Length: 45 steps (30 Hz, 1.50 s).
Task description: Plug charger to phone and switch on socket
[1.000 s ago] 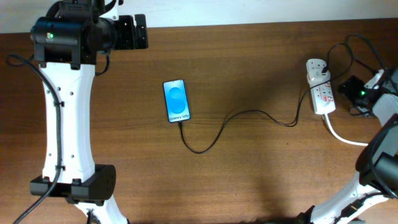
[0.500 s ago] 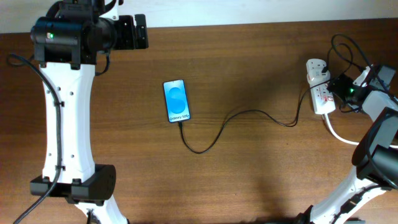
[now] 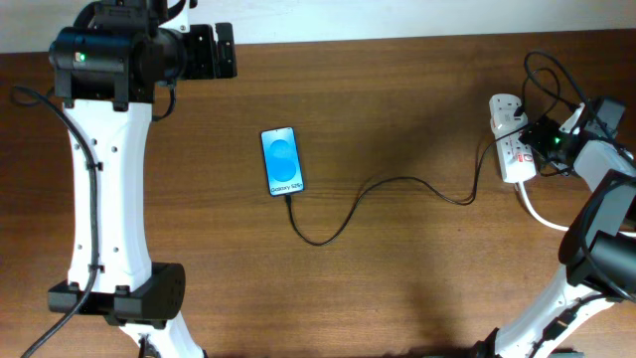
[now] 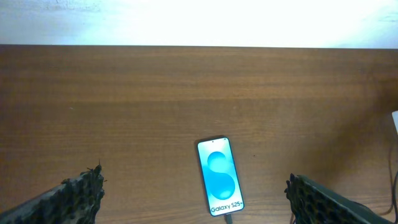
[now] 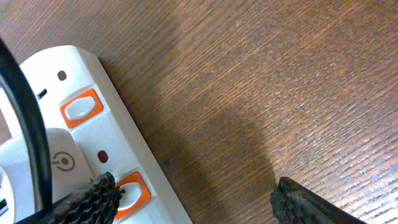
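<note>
The phone [image 3: 281, 160] lies flat mid-table, its blue screen lit; it also shows in the left wrist view [image 4: 219, 175]. The black charger cable [image 3: 388, 186] runs from the phone's bottom edge to the white socket strip [image 3: 512, 139] at the right. My right gripper [image 3: 545, 139] is open and sits over the strip; in the right wrist view [image 5: 193, 199] one fingertip rests at an orange switch [image 5: 132, 190], with a second switch [image 5: 81, 108] above. My left gripper [image 3: 221, 52] is open and empty at the far left, away from the phone.
A thick white cord [image 3: 545, 217] leaves the strip toward the right edge. Black cables [image 3: 552, 70] loop above the strip. The left arm's white body [image 3: 104, 189] spans the table's left side. The table's far edge [image 4: 199, 46] meets a white wall.
My right gripper has moved left from the table's right edge onto the socket strip. The left arm, phone and cable have not moved.
</note>
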Tool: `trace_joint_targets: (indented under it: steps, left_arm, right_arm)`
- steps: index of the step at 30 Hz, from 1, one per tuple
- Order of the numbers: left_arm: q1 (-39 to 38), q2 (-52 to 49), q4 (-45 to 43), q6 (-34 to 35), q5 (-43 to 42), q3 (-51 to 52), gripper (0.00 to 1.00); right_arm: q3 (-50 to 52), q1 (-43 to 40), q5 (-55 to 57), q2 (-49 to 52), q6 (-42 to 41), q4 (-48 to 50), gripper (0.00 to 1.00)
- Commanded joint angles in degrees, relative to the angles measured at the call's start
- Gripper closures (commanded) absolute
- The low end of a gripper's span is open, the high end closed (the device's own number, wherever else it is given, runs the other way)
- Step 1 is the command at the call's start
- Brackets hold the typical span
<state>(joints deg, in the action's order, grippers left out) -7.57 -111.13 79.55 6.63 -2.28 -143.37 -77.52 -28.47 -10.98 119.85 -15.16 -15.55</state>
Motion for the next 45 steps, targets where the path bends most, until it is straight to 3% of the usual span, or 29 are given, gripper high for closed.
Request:
trace_joint_targets:
  steps: [1, 9, 15, 23, 27, 34, 37, 45]
  left_arm:
    - [0.2, 0.1, -0.1, -0.7, 0.6, 0.1, 0.01]
    - [0.2, 0.1, -0.1, -0.7, 0.6, 0.1, 0.01]
    - [0.2, 0.1, -0.1, -0.7, 0.6, 0.1, 0.01]
    - [0.2, 0.1, -0.1, -0.7, 0.6, 0.1, 0.01]
    - [0.2, 0.1, -0.1, -0.7, 0.6, 0.1, 0.01]
    - [0.2, 0.1, -0.1, -0.7, 0.6, 0.1, 0.01]
    - [0.2, 0.1, -0.1, -0.7, 0.6, 0.1, 0.01]
    - [0.3, 0.1, -0.1, -0.7, 0.6, 0.1, 0.01]
  right_arm:
    - [1.3, 3.8, -2.6, 2.5, 1.2, -3.9, 0.17]
    - [0.7, 3.1, -3.4, 2.1, 1.2, -7.2, 0.14]
    - [-8.9, -5.4, -3.4, -5.7, 1.2, -22.7, 0.07]
    - [-10.8, -8.3, -6.3, -26.8, 1.3, -34.1, 0.06]
    - [-10.8, -8.2, -17.2, -37.7, 10.0, -42.5, 0.05]
    - [-10.8, -8.2, -18.6, -54.7, 14.5, -59.6, 0.02]
    - [-10.8, -8.3, -18.5, -57.5, 14.5, -66.6, 0.02]
    - [-10.8, -8.3, -12.3, -55.1, 15.0, -68.1, 0.02]
